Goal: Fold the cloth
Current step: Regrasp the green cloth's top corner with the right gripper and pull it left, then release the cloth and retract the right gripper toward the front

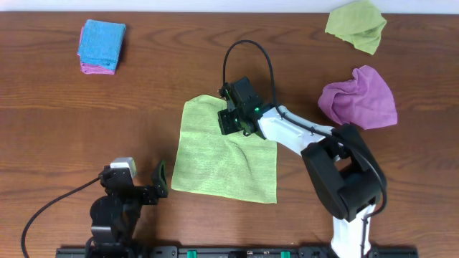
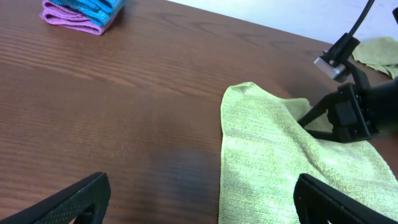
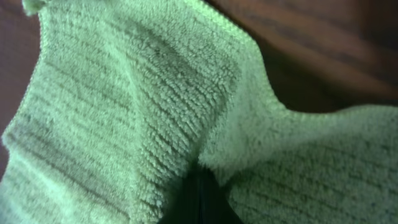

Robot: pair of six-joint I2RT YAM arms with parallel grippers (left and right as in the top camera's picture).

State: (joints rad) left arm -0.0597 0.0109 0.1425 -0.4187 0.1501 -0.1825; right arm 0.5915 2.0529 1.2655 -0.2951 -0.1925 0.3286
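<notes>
Lime cloth [image 1: 215,161] is mid-desk [image 1: 86,129], mostly flat, no fold in it yet. Your right arm [image 1: 287,127] reaches over the far edge with its jaws clamped on a bunch of fabric near the middle of that edge. The right wrist view shows terry tented up into the pinch. That grip makes sense, since it lets you carry that edge over the rest.

Your left arm [image 1: 118,197] sits near-left, off the cloth, jaws wide and empty. Its fingers [image 2: 68,202] are at the frame edges in the left wrist view. It's likely held back to keep the fold path free. Nothing pins the near edge, so the sheet may slide when you pull.

The folded stack [image 1: 100,46], green rag [image 1: 356,27] and purple rag [image 1: 358,99] are well apart.
</notes>
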